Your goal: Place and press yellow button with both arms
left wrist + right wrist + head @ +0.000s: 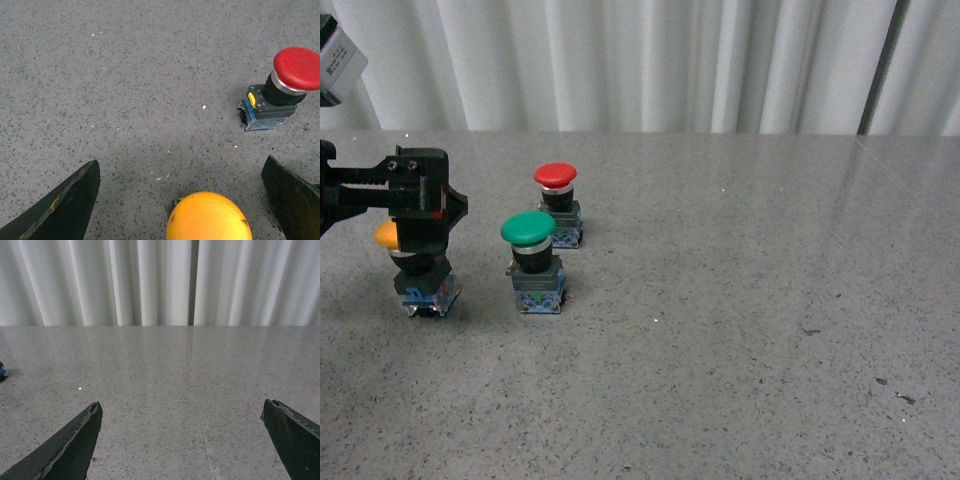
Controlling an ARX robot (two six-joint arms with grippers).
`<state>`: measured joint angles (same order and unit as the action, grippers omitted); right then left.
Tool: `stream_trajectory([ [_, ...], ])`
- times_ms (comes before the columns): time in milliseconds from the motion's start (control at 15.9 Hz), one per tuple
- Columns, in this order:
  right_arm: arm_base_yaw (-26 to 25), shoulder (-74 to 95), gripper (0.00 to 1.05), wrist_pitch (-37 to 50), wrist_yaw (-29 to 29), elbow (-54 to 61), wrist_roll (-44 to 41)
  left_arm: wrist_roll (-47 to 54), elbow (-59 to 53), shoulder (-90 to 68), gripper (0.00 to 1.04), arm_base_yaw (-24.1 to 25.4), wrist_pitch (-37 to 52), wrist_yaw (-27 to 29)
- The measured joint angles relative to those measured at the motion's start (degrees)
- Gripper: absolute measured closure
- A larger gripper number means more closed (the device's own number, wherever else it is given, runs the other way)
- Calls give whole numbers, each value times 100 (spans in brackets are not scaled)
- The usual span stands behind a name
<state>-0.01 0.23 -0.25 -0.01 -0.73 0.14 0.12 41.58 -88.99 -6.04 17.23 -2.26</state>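
The yellow button [388, 235] stands upright on the grey speckled table at the far left, on its dark blue base [428, 293]. My left gripper [425, 215] hangs right over it and hides most of the cap. In the left wrist view the yellow cap [209, 217] sits between the spread black fingers [65, 205], apart from both; the left gripper [181, 161] is open and empty. My right gripper [181, 402] is open and empty above bare table, facing the curtain. It does not show in the front view.
A green-capped button [528, 228] stands just right of the yellow one. A red-capped button [555, 176] stands behind it and also shows in the left wrist view [297, 67]. A white pleated curtain [650, 60] backs the table [770, 300].
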Motion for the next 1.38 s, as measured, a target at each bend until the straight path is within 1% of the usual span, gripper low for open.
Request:
stream_trajectory([
  [376,0,0,7,0,-2,0,-2,22,-39,-208,7,-24,103,-120],
  [439,0,0,7,0,0,0,-2,35,-39,-214,13,-46,83,-114],
  [502,0,0,7,0,0,0,-2,42,-39,-214,22,-63,63,-133],
  [690,0,0,7,0,-2,0,-2,122,-39,-214,53,-105,24,-136],
  [815,0,0,7,0,-2,0,-2,170,-39,-181,70,-105,-74,-92],
  [1004,0,0,7,0,-2,0,-2,339,-37,511,71,-144,-439,-74],
  [1129,0,0,7,0,-2,0,-2,391,240,1047,71,-326,-782,-72],
  [1317,0,0,7,0,0,0,-2,302,1045,1167,71,-879,-925,-2],
  [1380,0,0,7,0,-2,0,0,125,1464,907,71,-1268,-859,118],
])
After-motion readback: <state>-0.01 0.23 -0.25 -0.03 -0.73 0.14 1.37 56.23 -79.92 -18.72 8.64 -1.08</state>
